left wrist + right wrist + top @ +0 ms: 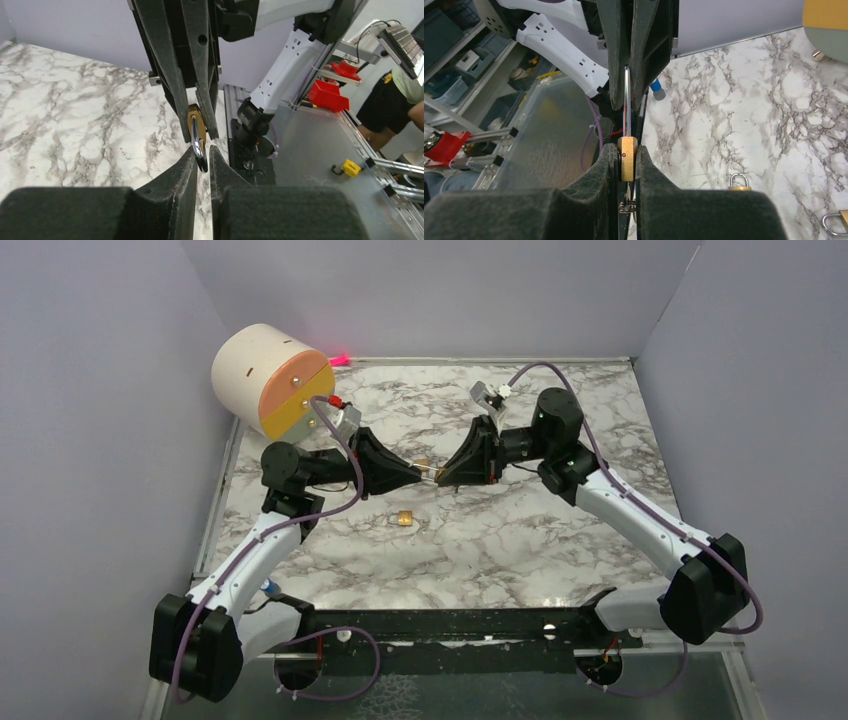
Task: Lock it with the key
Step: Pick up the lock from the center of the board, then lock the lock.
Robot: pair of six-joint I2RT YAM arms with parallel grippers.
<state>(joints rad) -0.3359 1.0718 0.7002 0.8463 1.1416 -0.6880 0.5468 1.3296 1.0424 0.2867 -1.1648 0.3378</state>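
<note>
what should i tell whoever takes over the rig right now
Left gripper: closed around the shackle of the padlock, which is held in the air between the arms.
Right gripper: shut on the padlock's brass body.
The key is not clearly visible; a metal bit under the body may be it.
Another padlock lies on the marble table.
Done: padlock gripped by both arms.
Left: cannot tell whether it is locked; check, then turn the key.
</note>
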